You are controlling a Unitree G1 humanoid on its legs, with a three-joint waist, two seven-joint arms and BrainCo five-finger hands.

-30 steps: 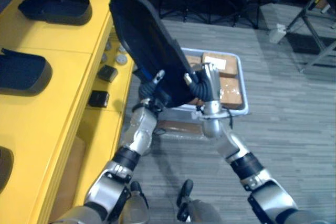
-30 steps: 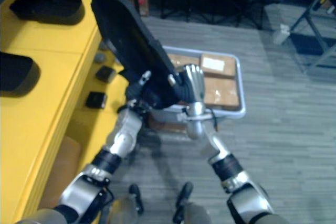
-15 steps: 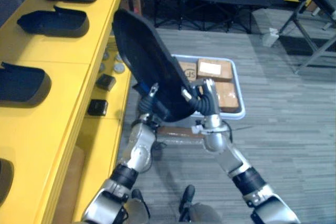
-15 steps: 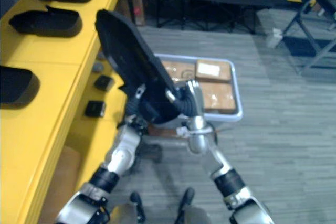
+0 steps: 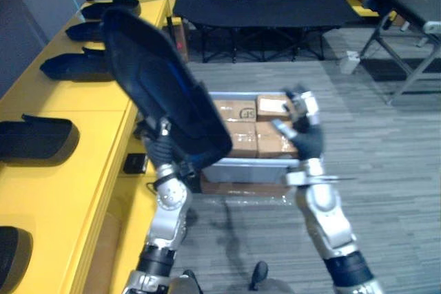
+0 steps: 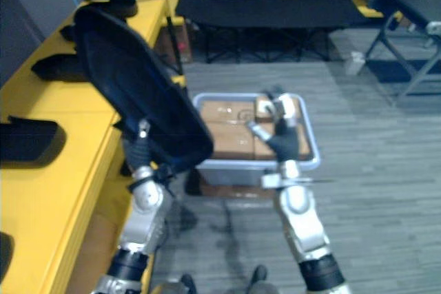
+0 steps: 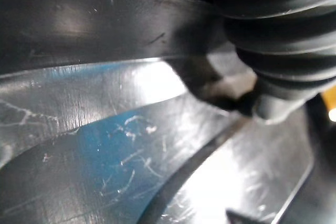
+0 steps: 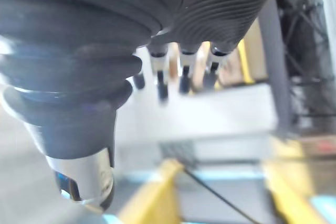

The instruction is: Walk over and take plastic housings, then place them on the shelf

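A large black plastic housing (image 5: 162, 94) stands tilted in the air beside the yellow shelf (image 5: 76, 163). My left hand (image 5: 164, 151) grips its lower edge from below, fingers curled on it; in the left wrist view the housing's scratched glossy surface (image 7: 105, 145) lies right against the hand. My right hand (image 5: 303, 120) is off the housing, to its right above the grey bin, with its fingers (image 8: 184, 72) straight and holding nothing. Five more black housings (image 5: 34, 139) (image 5: 72, 67) (image 5: 10, 256) lie along the shelf top.
A grey bin (image 5: 241, 168) of cardboard boxes (image 5: 238, 111) sits on the floor just ahead. Small black parts (image 5: 134, 163) lie on a lower shelf level. A black cot (image 5: 265, 8) stands at the back, and a folding frame (image 5: 403, 5) at the right.
My right hand has let go of the housing, opened and swung right over the bin. The left hand now carries the housing alone, higher and further left. The camera has tilted up.
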